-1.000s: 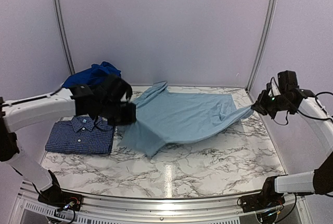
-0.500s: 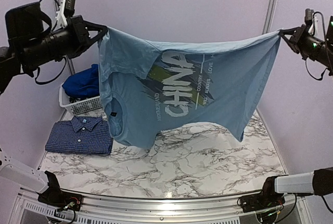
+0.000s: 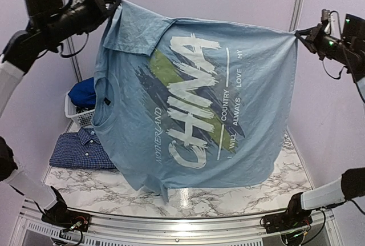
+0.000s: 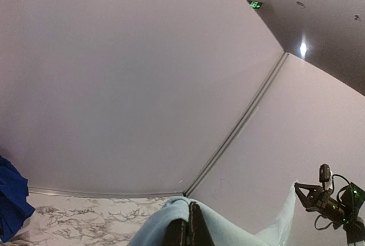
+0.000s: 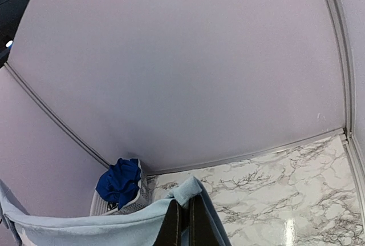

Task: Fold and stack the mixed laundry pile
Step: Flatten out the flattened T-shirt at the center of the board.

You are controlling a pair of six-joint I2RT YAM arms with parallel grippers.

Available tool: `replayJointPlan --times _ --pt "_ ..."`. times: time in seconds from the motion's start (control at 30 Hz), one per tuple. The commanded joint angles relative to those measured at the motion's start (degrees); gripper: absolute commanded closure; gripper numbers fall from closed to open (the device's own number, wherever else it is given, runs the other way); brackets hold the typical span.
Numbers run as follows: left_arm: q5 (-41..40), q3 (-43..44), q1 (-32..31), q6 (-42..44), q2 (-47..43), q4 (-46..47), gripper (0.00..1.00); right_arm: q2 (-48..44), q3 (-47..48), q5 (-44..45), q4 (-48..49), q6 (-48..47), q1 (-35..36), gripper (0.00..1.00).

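A pale blue T-shirt (image 3: 194,115) with a white "CHINA" print hangs spread high above the table, turned sideways. At the top left my left gripper (image 3: 113,1) is shut on one corner of it. My right gripper (image 3: 299,33) is shut on the opposite corner at the top right. The left wrist view has the fingers pinching pale blue cloth (image 4: 171,223), and the right wrist view has the same cloth (image 5: 188,192) caught between its fingers. A folded navy small-check shirt (image 3: 77,149) lies flat at the table's left. Royal blue clothes (image 3: 84,93) sit in the basket.
A white slatted basket (image 3: 80,116) stands at the back left corner, also seen as the basket (image 5: 128,203) in the right wrist view. The marble table (image 3: 239,200) shows below the hanging T-shirt. Pale walls close in the back and both sides.
Both arms have lifted the T-shirt off the table and stretched it between them. In the last half second it swung nearer the camera and hangs lower, its print now readable.
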Motion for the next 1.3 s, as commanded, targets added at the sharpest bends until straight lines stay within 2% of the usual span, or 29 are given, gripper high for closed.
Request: replayJointPlan --times 0.0,0.1,0.17,0.2,0.27,0.33,0.43,0.53,0.77,0.8,0.83,0.87,0.9,0.93,1.0,1.03,1.1,1.27 --pt "8.06 4.69 9.50 -4.03 11.85 9.82 1.00 11.10 1.29 1.80 9.61 2.89 -0.53 1.00" --pt "12.26 20.66 13.61 -5.32 22.97 9.63 1.00 20.28 12.20 0.08 12.46 6.03 -0.91 1.00" --pt "15.25 31.36 15.92 -9.03 28.60 11.34 1.00 26.66 23.01 -1.32 12.13 8.02 -1.33 1.00" --pt "17.36 34.08 17.09 -11.11 29.82 14.37 1.00 29.60 29.06 -2.20 11.81 9.30 -1.55 1.00" --pt "18.80 32.63 19.29 -15.31 28.67 22.03 1.00 35.29 39.87 -5.18 13.36 13.41 -2.17 1.00" --pt "19.94 30.17 20.74 -17.56 26.75 26.92 1.00 35.05 39.62 -8.53 19.51 19.31 -3.38 1.00" --pt "22.39 28.85 20.85 -16.58 24.91 25.00 1.00 30.54 30.23 -9.69 24.79 20.81 -3.79 1.00" --pt "26.20 14.82 20.38 -14.14 19.15 24.21 1.00 25.63 20.50 -9.47 22.81 15.59 -3.79 1.00" --pt "29.56 -33.97 17.92 -9.70 -3.02 28.77 1.00 4.56 -24.44 -5.22 16.25 3.83 -3.79 1.00" --pt "30.33 -39.93 17.58 -9.32 -5.66 27.79 1.00 1.81 -30.34 -4.97 14.55 3.41 -3.94 0.93" --pt "31.34 -44.80 17.21 -8.90 -8.26 26.01 1.00 -0.72 -35.78 -4.99 11.94 2.36 -4.23 0.76" --pt "31.88 -49.33 16.51 -8.71 -11.19 24.85 0.95 -3.74 -39.69 -5.54 8.33 0.94 -4.57 0.74" --pt "30.69 -53.48 15.25 -8.28 -14.71 23.27 0.84 -6.40 -42.75 -5.19 5.21 0.13 -4.66 0.68" --pt "28.85 -56.27 13.49 -8.00 -17.83 20.69 0.59 -9.84 -45.35 -3.83 3.60 0.27 -4.67 0.57" --pt "25.83 -58.73 10.61 -7.46 -22.91 15.60 0.18 -15.26 -47.11 -0.77 2.23 1.28 -4.67 0.38" --pt "24.97 -58.85 9.66 -7.23 -24.36 13.53 0.06 -16.48 -46.82 0.07 2.25 1.63 -4.67 0.31" --pt "23.56 -58.05 8.87 -6.26 -25.40 8.47 0.01 -15.91 -44.95 1.48 1.33 0.88 -4.67 0.25" --pt "20.16 -59.45 8.65 -5.05 -23.46 6.04 0.01 -9.53 -44.64 -2.82 6.80 -2.56 -4.23 0.26"
